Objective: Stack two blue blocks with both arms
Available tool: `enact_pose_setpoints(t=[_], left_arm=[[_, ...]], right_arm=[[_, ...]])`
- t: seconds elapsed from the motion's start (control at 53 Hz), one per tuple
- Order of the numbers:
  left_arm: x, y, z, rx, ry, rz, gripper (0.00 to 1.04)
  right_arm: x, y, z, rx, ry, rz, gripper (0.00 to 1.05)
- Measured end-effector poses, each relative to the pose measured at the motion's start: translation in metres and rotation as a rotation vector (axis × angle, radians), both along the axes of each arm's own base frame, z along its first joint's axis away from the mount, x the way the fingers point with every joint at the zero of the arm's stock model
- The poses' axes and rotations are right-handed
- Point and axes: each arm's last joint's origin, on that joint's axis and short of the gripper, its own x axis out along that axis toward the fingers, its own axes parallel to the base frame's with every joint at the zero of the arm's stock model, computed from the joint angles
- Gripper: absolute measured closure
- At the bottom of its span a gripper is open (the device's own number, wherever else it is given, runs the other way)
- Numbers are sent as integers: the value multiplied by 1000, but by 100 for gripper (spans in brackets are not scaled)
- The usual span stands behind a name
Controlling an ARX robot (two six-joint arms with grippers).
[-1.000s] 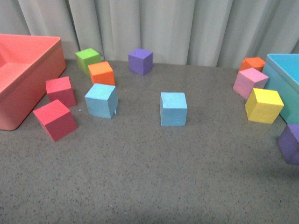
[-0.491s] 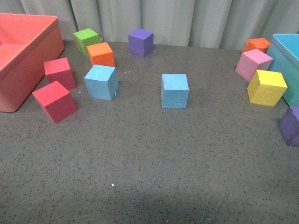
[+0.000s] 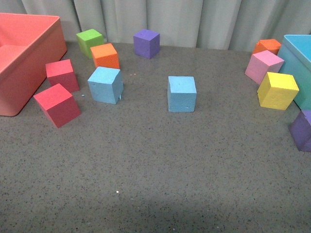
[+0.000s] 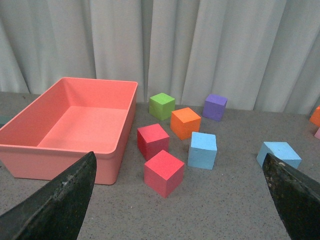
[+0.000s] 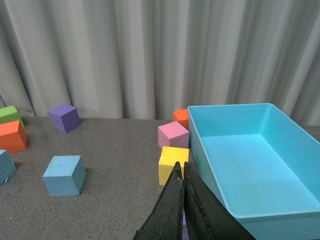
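Note:
Two sky-blue blocks stand apart on the grey table: one at the left next to the red cubes, one in the middle. Neither arm shows in the front view. In the left wrist view my left gripper is open and empty, its fingers wide apart, with both blue blocks ahead, the left one and the middle one. In the right wrist view my right gripper is shut and empty. The middle blue block lies well off to its side.
A salmon bin stands at the left and a turquoise bin at the right. Two red cubes, a green, an orange and a purple cube lie at the back left. Pink, yellow, orange and purple cubes lie at the right.
A second ago the front view shifted, so the cubes show a little higher in the picture. Over the last half second only my right gripper has moved.

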Motion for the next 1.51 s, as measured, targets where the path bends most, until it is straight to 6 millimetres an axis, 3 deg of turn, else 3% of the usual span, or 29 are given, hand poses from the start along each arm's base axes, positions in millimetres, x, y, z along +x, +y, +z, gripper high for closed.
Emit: enact_pose_setpoints(t=[1.245,1.509], left_arm=[[0,0,0,0,-1,0,7],[0,0,0,0,-1,0,7]], right_arm=[[-35,0,0,0,-7,3,104],[-35,0,0,-1,-8,3,48]])
